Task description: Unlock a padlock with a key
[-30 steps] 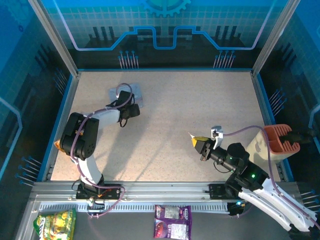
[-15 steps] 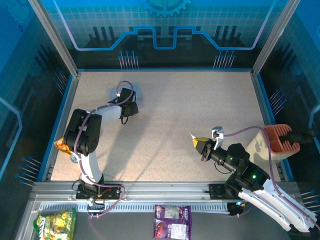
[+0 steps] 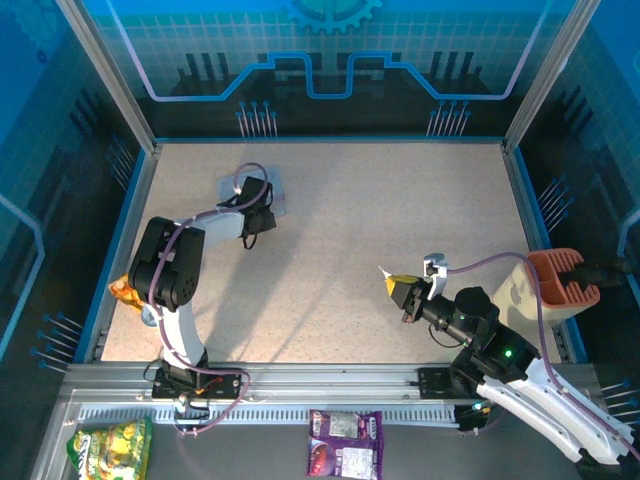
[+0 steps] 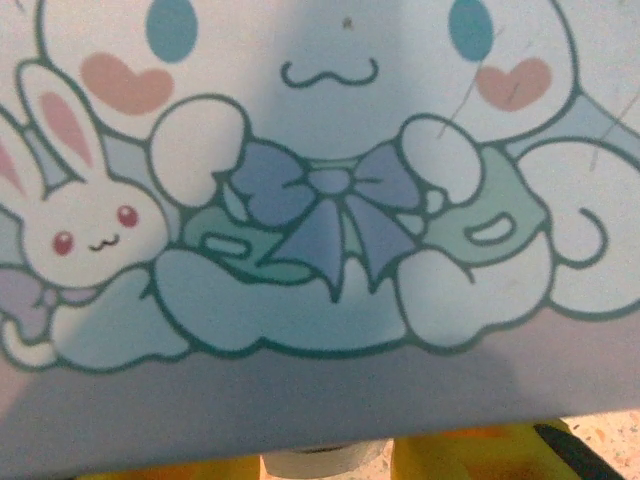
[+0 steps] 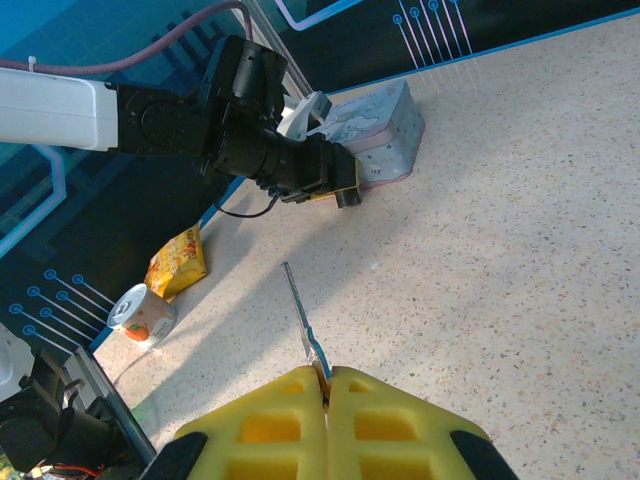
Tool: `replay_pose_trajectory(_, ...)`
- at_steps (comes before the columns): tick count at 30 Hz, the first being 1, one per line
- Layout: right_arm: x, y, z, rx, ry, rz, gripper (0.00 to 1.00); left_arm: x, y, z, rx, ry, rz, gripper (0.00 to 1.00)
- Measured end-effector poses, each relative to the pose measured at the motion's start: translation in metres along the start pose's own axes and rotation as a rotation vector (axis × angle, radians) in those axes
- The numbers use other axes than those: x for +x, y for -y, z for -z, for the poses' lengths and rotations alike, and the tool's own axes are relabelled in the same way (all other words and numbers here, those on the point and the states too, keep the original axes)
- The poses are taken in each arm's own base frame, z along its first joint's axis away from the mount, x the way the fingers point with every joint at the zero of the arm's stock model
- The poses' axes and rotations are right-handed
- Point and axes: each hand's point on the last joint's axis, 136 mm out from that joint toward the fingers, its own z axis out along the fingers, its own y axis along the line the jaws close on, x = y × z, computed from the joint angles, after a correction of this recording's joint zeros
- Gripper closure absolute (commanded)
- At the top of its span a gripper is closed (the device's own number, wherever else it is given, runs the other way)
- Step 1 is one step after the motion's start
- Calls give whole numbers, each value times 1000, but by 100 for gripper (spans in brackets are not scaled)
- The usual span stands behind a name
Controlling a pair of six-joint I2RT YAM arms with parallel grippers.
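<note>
Right tool, lower centre of its wrist view, is clamped on a thin grey metal key jutting up-left over the speckled table. Left tool, upper centre, sits against a pale-blue cartoon-print tin; its spread is unclear.

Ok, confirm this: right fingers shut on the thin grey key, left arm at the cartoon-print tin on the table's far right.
Wrong on one point: the pale blue-grey rectangular cartoon-print tin sits on the speckled table's far left, as the top external view shows. The right yellow fingers are indeed shut on the thin dark-grey metal key.
</note>
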Motion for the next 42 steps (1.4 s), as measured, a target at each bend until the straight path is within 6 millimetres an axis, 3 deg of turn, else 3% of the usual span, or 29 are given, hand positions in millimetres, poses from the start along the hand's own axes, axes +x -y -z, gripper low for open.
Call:
replay_pose_trajectory(9,2,1,0,5,-8,-1,100,3,7,3,-24,21,-38,75)
replay_pose_trajectory(14,2,2,0,6,-9,0,100,14,22,11,-3,15,-78,76)
replay_pose_trajectory(35,10,6,-8,25,-41,-1,100,143,88,86,132,-107,-307,76)
replay_pose_trajectory(42,13,7,-13,30,-56,-3,100,160,93,94,150,-130,-290,69)
